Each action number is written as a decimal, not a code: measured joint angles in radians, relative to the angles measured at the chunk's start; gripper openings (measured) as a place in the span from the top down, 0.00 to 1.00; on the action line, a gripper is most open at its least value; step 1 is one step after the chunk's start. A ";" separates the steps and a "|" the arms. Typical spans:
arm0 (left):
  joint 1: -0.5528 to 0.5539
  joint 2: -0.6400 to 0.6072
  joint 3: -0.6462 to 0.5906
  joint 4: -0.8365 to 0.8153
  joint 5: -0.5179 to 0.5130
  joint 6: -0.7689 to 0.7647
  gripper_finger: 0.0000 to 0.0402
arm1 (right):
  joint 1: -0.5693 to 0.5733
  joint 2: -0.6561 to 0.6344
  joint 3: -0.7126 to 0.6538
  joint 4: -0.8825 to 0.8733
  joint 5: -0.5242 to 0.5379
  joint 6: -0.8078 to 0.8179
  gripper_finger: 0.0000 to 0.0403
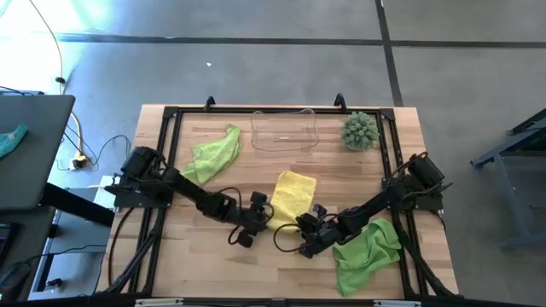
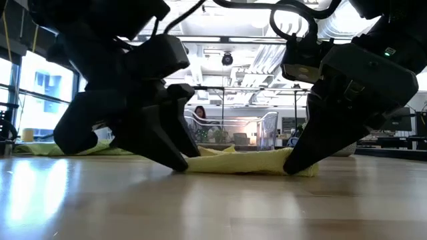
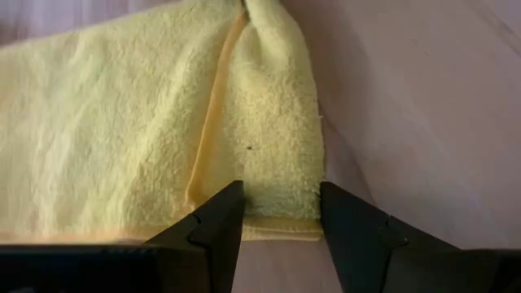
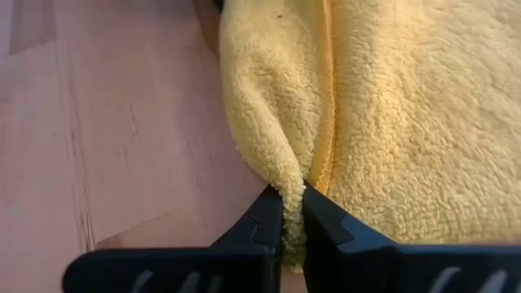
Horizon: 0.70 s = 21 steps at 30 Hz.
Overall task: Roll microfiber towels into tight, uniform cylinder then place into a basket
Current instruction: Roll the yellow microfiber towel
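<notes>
You are starting on the yellow towel (image 1: 292, 196), lying mid-counter nearer than the basket (image 1: 284, 130). Your right pincer (image 4: 292, 213) is clamped on a pinched fold at its near right corner; your left pincer (image 3: 281, 213) is standing apart, straddling the near left edge, not yet closed. Next, I judge, you need that left grip, then both rolling toward the far side evenly. Open wooden counter (image 1: 256, 264) is lying near you; the green towels (image 1: 213, 153) (image 1: 368, 249) are sitting clear on either side.
</notes>
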 joint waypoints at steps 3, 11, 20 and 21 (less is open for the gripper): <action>0.023 -0.001 0.001 -0.011 0.048 -0.009 0.62 | 0.000 0.000 0.000 0.000 0.000 0.000 0.97; 0.059 -0.002 0.001 -0.020 0.161 -0.073 0.72 | 0.000 0.001 -0.001 0.021 -0.001 -0.001 0.97; 0.084 -0.001 0.001 -0.034 0.414 -0.392 0.97 | -0.001 0.002 -0.001 0.097 -0.024 0.001 0.97; 0.083 0.000 0.001 -0.034 0.462 -0.443 0.98 | -0.001 0.003 -0.001 0.115 -0.049 0.001 0.97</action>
